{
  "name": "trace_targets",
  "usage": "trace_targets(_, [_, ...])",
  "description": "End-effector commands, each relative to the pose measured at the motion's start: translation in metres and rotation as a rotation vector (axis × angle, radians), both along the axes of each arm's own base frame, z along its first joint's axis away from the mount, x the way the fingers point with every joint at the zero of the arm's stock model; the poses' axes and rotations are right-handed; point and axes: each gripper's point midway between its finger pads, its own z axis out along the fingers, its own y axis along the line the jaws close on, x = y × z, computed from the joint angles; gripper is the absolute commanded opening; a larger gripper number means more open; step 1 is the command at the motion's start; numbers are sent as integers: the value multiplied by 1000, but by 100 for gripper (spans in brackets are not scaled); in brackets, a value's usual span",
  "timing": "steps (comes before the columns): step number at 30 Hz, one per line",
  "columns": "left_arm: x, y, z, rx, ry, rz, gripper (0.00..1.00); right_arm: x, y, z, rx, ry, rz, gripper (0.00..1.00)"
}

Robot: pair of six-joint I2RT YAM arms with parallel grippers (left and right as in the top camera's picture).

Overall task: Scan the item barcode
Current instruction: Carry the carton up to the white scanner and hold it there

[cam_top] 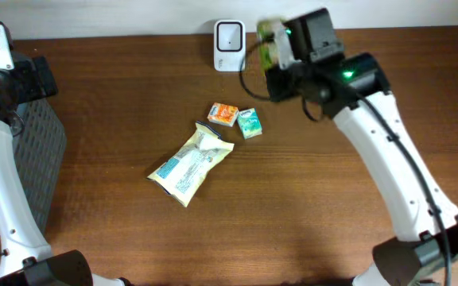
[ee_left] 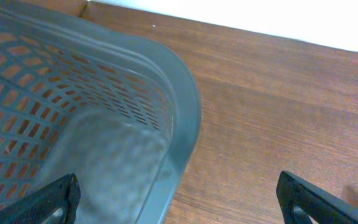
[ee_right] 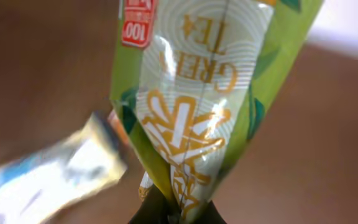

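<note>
My right gripper (cam_top: 275, 41) is shut on a green tea packet (cam_top: 266, 40), holding it up at the back of the table just right of the white barcode scanner (cam_top: 229, 36). In the right wrist view the packet (ee_right: 197, 93) rises from the pinched jaws (ee_right: 179, 214) and fills the middle of the frame, printed face towards the camera; no barcode shows on it. My left gripper (ee_left: 179, 202) is open with nothing in it, over the rim of the grey basket (ee_left: 185, 106) at the table's left side.
On the table's middle lie a yellow and white bag (cam_top: 191, 163), a small orange box (cam_top: 223, 114) and a small teal box (cam_top: 249, 123). The bag (ee_right: 48, 174) shows blurred below the packet. The mesh basket (cam_top: 42, 151) stands at the left edge.
</note>
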Motion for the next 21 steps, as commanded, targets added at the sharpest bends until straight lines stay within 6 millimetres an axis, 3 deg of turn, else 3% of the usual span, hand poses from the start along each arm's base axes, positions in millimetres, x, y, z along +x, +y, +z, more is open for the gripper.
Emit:
trace_targets(1, [-4,1,10,22,-18,-5,99,57,-2,-13,-317,-195,-76,4])
trace_targets(3, [-4,1,10,22,-18,-5,99,87,8,-27,-463,-278,-71,4])
trace_targets(7, [-4,1,10,22,-18,-5,99,130,7,-49,-760,-398,-120,4])
trace_targets(12, [-4,1,10,22,-18,-5,99,169,17,-79,-962,-474,-42,4])
trace_targets(16, [-4,1,10,22,-18,-5,99,193,15,-100,-1128,-509,39,4])
trace_targets(21, [-4,1,10,22,-18,-5,99,202,14,-122,-1219,-487,145,4])
